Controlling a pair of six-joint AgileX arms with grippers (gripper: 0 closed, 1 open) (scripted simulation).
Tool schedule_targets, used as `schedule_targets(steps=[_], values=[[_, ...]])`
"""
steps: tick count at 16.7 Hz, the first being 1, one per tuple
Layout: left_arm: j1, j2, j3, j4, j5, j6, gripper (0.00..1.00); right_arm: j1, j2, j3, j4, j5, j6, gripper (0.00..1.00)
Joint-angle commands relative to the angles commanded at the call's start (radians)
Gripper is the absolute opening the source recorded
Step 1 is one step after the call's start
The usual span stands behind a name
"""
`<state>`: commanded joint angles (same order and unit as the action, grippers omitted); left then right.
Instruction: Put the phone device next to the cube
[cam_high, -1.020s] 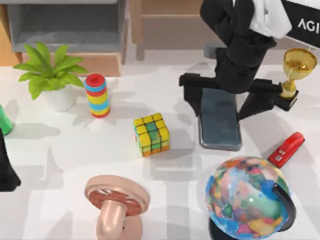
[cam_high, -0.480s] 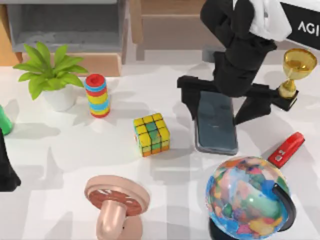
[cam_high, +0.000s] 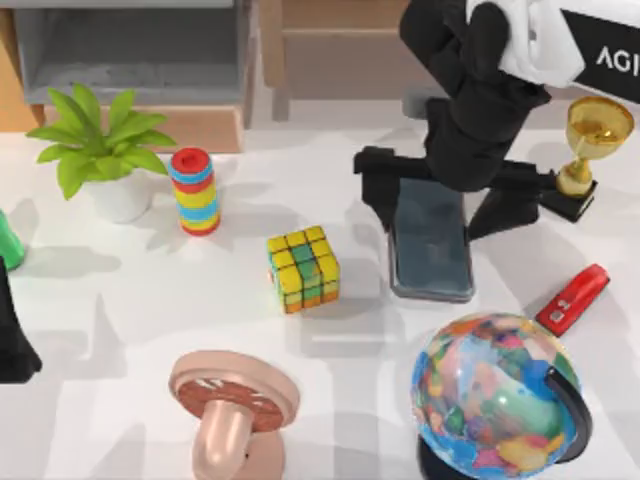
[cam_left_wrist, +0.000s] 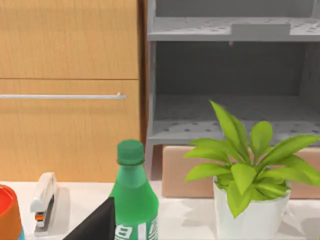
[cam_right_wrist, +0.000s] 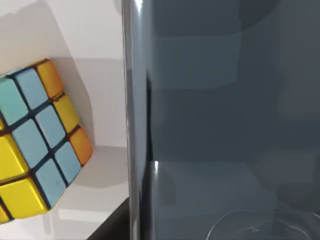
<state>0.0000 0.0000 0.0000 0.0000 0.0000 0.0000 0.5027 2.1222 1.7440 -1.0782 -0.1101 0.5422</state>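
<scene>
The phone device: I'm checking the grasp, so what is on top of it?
The right gripper straddles the phone device's far end, fingers closed on its side edges. The arm covers that end; the near glossy face is bare.

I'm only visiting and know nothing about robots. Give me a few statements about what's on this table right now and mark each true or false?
1. The phone device lies flat, to the right of the cube. True.
2. The phone device is touching the cube. False: bare table shows between them.
3. The right gripper is closed on the far end of the phone device. True.
4. The stack of coloured rings stands on top of the cube. False: it stands on the table near the potted plant.
5. The globe is at the table's left. False: it sits at the right, nearer the camera than the phone device.
</scene>
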Motion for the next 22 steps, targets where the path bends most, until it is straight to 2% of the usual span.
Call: schedule_targets(steps=[10,17,22], values=[[0.0,0.0,0.0,0.0,0.0,0.0,1.0,0.001,0.086,-0.083,0.097,0.11,-0.02,0.0],[0.0,0.0,0.0,0.0,0.0,0.0,1.0,0.001,0.108,-0.103,0.101,0.116,-0.021,0.0],[0.0,0.0,0.0,0.0,0.0,0.0,1.0,0.001,0.108,-0.103,0.101,0.116,-0.021,0.38]])
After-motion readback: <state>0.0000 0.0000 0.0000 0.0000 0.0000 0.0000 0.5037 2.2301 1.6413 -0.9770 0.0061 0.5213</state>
